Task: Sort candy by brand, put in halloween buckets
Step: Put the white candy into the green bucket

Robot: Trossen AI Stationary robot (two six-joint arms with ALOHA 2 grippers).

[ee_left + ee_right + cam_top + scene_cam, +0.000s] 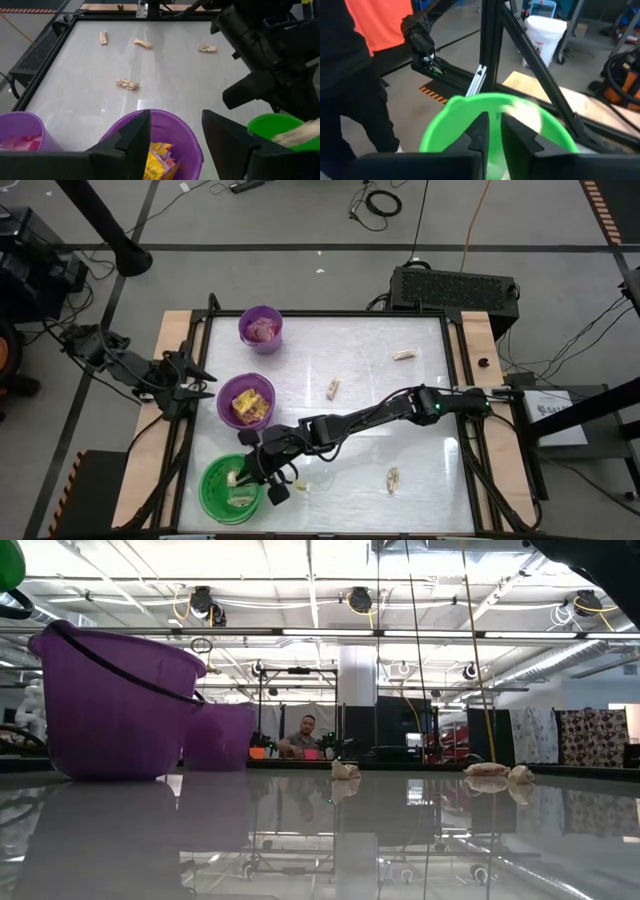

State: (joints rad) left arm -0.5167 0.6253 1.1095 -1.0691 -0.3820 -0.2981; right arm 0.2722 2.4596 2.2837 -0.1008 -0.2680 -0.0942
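Reaching across the desk [380, 400], the right gripper [268, 478] hangs at the green bucket's [215, 485] rim, fingers nearly closed; whether they pinch a tan candy [525, 112] is unclear. The bucket lies directly beneath. The left gripper [200, 380], fingers parted, waits beside the wider purple bucket [226, 395].

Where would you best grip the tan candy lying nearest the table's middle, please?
Take the tan candy across its narrow middle, coming straight down from above. It lies flat and alone on the table, long axis roughly front to back, so jaws closing across its short width should fit. Its twisted ends look too thin to hold well.
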